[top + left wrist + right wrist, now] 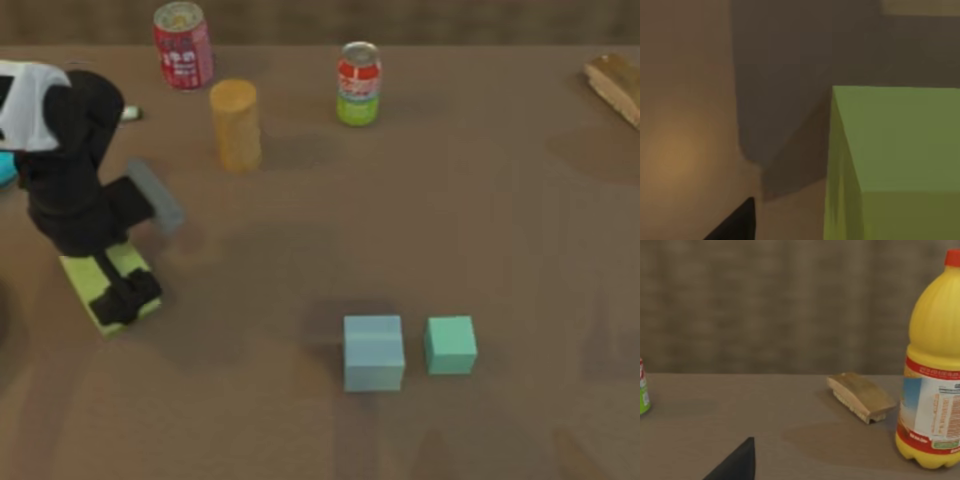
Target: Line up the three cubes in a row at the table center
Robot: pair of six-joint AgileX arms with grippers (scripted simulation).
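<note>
Brown bench (520,250): yellow-green cube (85,280) is straddled by left hand (125,297), closure indeterminable; an off-centre grip could twist it.

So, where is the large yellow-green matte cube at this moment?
In the top view the large yellow-green matte cube sits at the table's left side, under the left gripper, far from the pale light-blue cube and small teal-green cube.

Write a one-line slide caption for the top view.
Left gripper over the yellow-green cube at table's left; light-blue cube and teal cube wait side by side.
</note>
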